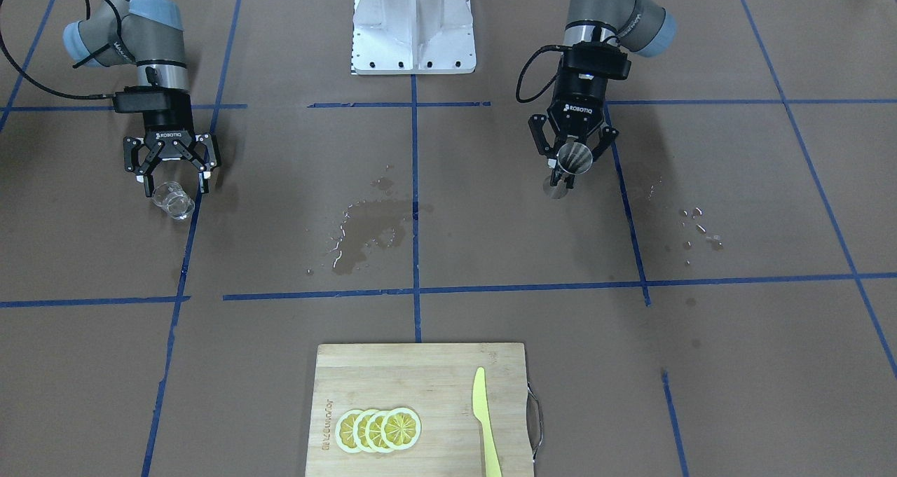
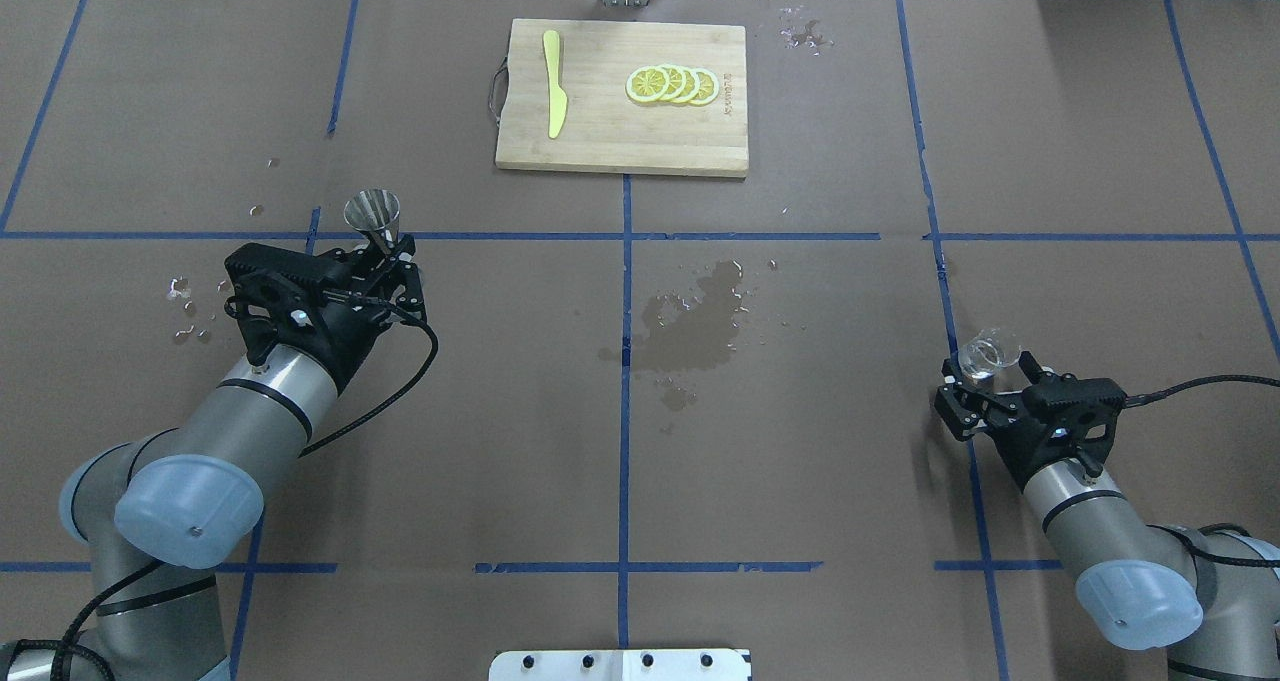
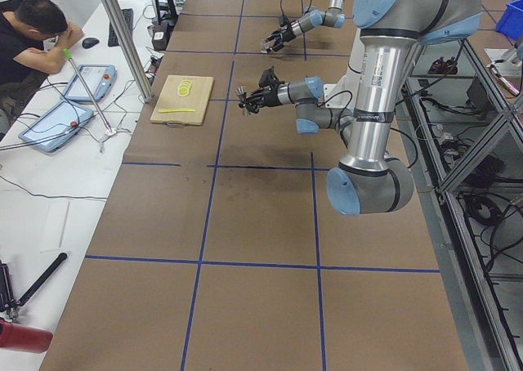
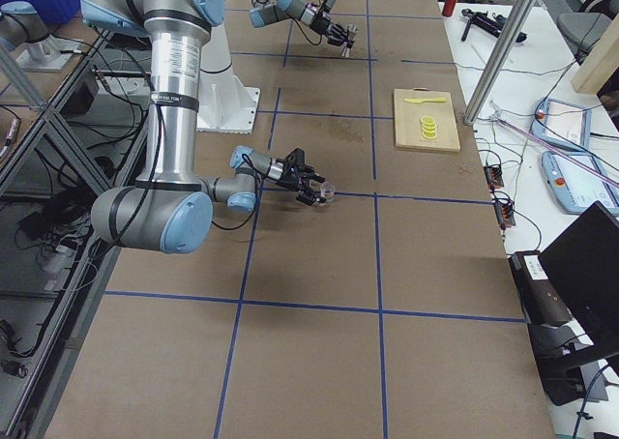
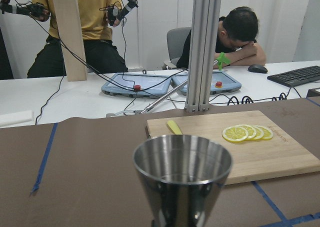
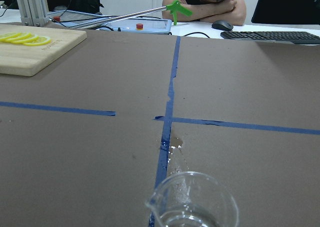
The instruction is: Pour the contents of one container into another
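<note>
Glass beaker cup [image 2: 988,352], small, clear, lipped: thin, slick, fragile, a little liquid inside. My right jaws [image 1: 172,184] pinch its wall, far right of the wet patch [image 2: 700,321]. Left jaws [image 2: 385,248] pinch the steel hourglass jigger [image 2: 377,216] at the waist: stiff, light. Worktop [image 2: 800,481] between us is open; bamboo cutting board [image 2: 622,101] sits beyond.

Silver-grey arms with pale blue joint caps, black cables, black grippers lettered ROBOTIQ in white

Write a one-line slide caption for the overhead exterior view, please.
Left gripper holds the steel jigger, right gripper the glass cup, far apart across a wet table.
</note>
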{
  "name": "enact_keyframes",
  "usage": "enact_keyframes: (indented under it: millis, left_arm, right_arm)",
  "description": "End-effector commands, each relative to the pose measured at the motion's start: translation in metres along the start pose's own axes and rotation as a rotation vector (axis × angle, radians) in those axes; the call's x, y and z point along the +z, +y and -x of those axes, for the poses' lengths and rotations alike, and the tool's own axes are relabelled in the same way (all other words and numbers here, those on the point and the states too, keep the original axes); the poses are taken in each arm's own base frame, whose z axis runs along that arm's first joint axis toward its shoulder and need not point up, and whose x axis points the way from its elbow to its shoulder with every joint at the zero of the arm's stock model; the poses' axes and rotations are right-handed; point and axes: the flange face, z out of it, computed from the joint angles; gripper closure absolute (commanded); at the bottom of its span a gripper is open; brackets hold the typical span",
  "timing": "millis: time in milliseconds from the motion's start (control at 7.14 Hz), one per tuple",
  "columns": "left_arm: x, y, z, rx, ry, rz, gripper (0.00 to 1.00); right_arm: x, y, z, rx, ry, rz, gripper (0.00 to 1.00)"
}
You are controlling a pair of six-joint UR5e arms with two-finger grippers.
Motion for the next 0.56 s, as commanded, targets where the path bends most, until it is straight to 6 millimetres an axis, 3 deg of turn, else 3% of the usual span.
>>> enact_keyframes:
  millis: [0,420]
  left_arm:
    - [0.0028,0.0042,0.0026,0.008,-0.007,0.004,1.00]
    - [0.0052,0.0075,0.0033,0.013,-0.012,0.007,1.00]
  right_arm:
    - [0.0097,0.0092,0.0045,-0.019,0.011,-0.011,0.07]
    - [0.0143,0.0006,-0.0002,-0.032,0.022,-0.026,0.12]
